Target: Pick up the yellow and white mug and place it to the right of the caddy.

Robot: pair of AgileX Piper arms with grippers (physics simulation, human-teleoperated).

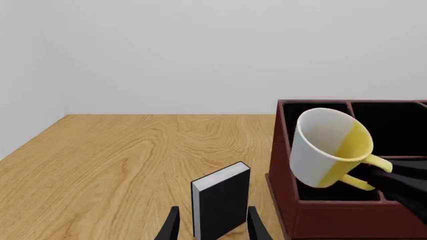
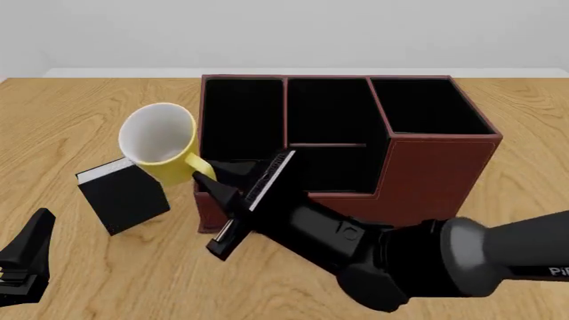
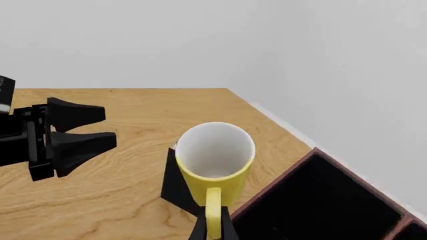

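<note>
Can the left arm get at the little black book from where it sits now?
Probably yes. In the left wrist view the black book stands directly ahead of the left gripper, fingers spread either side. The mug, held by its handle in the right gripper, hangs close above it, though.

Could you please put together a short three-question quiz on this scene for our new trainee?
1. True or false: the yellow and white mug stands on the table.
2. Which gripper grips the mug's handle: (a) left gripper, (b) right gripper, (c) neither?
3. On which side of the caddy is the mug in the front view?

Key:
1. False: it is held up, tilted, above the black book.
2. (b): the right gripper pinches the handle; the left one is open and holds nothing.
3. The left side, so it has not yet been placed to the right.
</note>
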